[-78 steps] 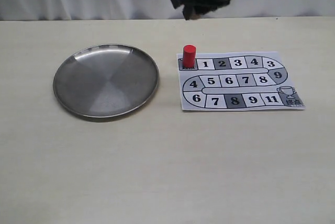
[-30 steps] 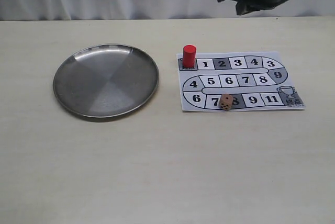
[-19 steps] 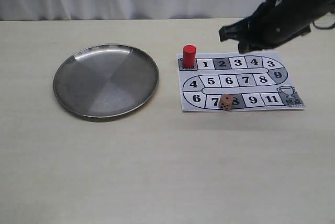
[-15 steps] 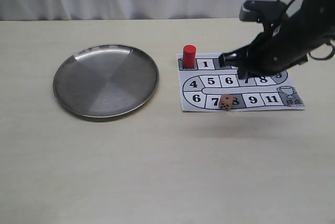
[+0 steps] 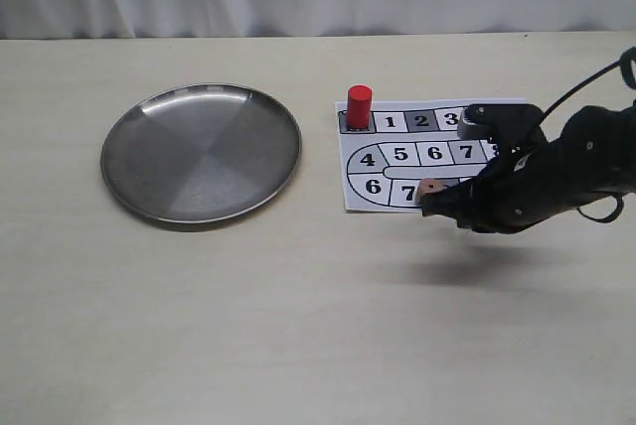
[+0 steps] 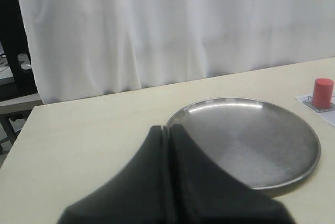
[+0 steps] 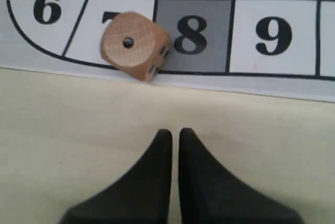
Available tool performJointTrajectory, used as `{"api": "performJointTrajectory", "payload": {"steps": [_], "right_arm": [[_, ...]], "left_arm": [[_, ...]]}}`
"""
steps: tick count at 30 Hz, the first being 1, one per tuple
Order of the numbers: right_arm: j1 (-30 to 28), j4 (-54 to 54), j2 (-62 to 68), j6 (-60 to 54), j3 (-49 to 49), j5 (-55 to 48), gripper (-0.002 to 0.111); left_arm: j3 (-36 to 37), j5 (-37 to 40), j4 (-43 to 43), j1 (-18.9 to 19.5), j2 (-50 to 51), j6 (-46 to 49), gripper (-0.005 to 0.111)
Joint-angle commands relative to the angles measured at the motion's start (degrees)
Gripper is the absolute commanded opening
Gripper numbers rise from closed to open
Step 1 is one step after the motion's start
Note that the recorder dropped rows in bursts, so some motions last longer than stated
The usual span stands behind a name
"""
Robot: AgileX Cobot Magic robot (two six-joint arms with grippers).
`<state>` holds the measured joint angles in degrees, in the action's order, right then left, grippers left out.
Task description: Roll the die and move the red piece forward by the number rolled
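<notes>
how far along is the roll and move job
Done: the die lies rolled on the board by square 7, apparently showing one. In hand: the right pincer, shut and empty, is low beside it. To do: the red piece sits on the start square, not yet moved.

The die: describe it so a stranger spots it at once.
Find the numbered paper board right of the steel plate. On its bottom row, over the 7 beside the grey 8, sits the die. It is a pale wooden cube, one dark pip up, unlike the upright red piece.

Tan dark-pipped die [image 7: 133, 45], red piece [image 5: 359, 105]
</notes>
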<state>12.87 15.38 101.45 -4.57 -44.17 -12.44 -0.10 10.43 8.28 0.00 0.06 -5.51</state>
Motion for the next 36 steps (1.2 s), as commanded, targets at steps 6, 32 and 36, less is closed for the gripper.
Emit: {"api": "performJointTrajectory", "payload": {"steps": [6,32,36], "right_arm": [[-0.1,0.4,3.8,-2.3,0.2,3.2,0.004],[-0.1,0.4,3.8,-13.5,0.2,5.0,0.004],[-0.1,0.4,3.8,-13.4,0.2,4.9,0.004]], "left_arm": [[0.1,-0.5,-0.2,0.0,-0.1,-0.1,0.0],[0.1,-0.5,-0.2,0.0,-0.1,-0.1,0.0],[0.1,-0.5,-0.2,0.0,-0.1,-0.1,0.0]]}}
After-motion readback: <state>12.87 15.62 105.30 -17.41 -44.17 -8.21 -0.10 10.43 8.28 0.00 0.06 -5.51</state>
